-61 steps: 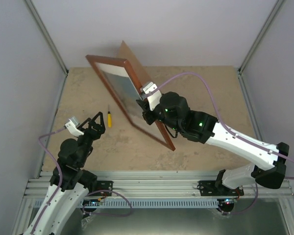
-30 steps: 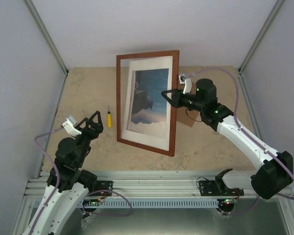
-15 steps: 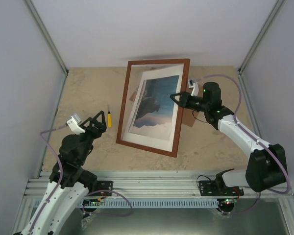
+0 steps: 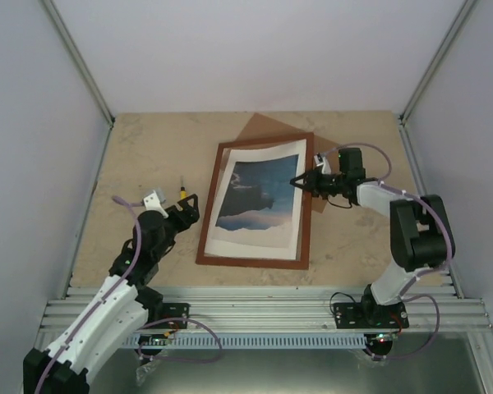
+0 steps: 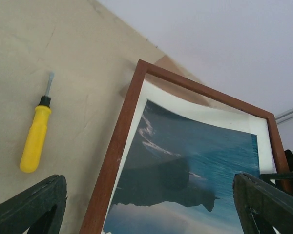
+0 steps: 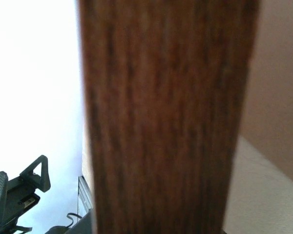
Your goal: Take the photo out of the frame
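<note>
Wood grain, blurred and very close, fills the right wrist view: it is the frame [image 6: 161, 122], and it hides that arm's own fingers. From above, the right fingers [image 4: 301, 182] sit at the frame's 3 o'clock edge, but I cannot tell whether they pinch it. The frame is tilted face up over the middle of the table [image 4: 140, 156], its right side raised. Inside it a white mat [image 4: 263, 151] borders the photo [image 4: 259, 197]. A brown board [image 4: 267, 125] shows only as a corner past the frame's 12 and 3 o'clock sides; the rest is covered. The left fingers [image 4: 189, 210] are spread wide and hold nothing, near the frame's 9 o'clock edge. A yellow screwdriver [image 4: 181, 195] lies at 9 o'clock, apart from the frame.
</note>
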`<state>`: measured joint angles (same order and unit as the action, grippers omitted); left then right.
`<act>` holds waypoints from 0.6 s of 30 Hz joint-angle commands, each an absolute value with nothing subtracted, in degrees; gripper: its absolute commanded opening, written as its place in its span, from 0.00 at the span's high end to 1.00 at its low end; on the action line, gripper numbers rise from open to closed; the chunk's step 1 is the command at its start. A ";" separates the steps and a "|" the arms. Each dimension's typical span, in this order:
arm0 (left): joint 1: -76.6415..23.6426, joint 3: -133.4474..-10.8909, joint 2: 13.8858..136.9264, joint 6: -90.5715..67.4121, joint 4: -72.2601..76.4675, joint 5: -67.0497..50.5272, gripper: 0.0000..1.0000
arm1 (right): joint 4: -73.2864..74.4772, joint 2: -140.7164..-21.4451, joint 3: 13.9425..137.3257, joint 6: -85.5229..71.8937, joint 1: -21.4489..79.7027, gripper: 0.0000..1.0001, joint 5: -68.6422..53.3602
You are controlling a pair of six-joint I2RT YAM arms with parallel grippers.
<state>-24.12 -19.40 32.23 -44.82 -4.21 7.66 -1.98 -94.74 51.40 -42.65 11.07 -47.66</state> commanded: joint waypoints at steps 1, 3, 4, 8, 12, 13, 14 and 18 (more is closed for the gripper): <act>-24.26 -17.55 36.70 -43.68 1.12 7.25 0.06 | -1.61 -101.68 54.10 -28.42 10.81 0.99 -44.89; -24.26 -16.70 39.10 -43.26 3.21 7.80 0.05 | -1.38 -104.57 55.66 -27.68 10.36 0.99 -45.47; -24.26 -16.42 40.89 -43.05 4.26 8.14 0.05 | -0.88 -105.86 56.55 -27.10 10.11 0.99 -45.66; -24.26 -17.42 47.35 -40.22 5.49 9.49 0.05 | 3.11 -110.33 60.83 -24.09 9.21 0.99 -44.26; -24.26 -18.20 53.67 -38.60 7.49 8.95 0.04 | 4.82 -112.74 63.06 -22.83 8.84 0.88 -42.63; -24.26 -18.12 55.17 -38.40 8.29 8.61 0.04 | 4.83 -112.96 63.11 -22.69 8.72 0.85 -42.20; -24.26 -18.13 56.72 -38.12 9.08 8.24 0.05 | 4.83 -113.02 63.04 -22.51 8.75 0.83 -41.51; -24.26 -19.37 63.14 -36.81 10.50 7.10 0.04 | 6.16 -113.31 63.39 -21.33 8.70 0.69 -39.31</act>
